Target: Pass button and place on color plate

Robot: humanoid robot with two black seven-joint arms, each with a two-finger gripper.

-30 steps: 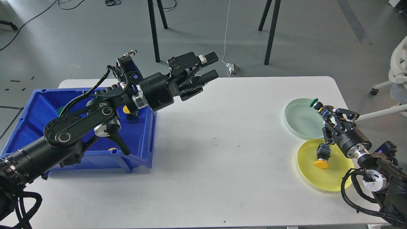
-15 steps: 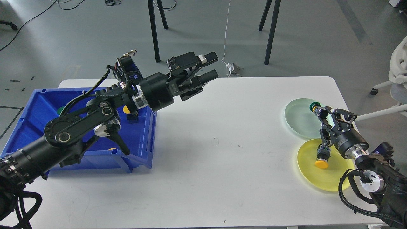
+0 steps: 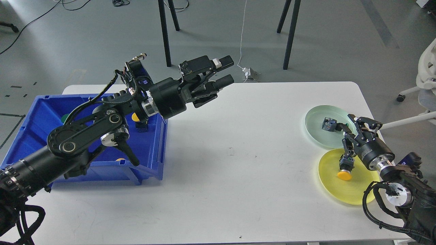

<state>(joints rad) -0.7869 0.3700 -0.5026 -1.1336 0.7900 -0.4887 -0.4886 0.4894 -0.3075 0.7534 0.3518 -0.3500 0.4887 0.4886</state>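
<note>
A button lies tipped over on the pale green plate at the right, its grey-blue base to the left and its green cap mostly hidden. My right gripper is open just right of it, one fingertip close to the button. A yellow button lies on the yellow plate in front of the green one. My left gripper is open and empty, held in the air over the table's far left part.
A blue bin stands at the left under my left arm, with a yellow button and a green one partly showing in it. The white table spans the view. Stand legs rise behind the table.
My right gripper lowered the green button over the green plate, opened and let it go. The button now lies on the plate. The left arm has not moved.
</note>
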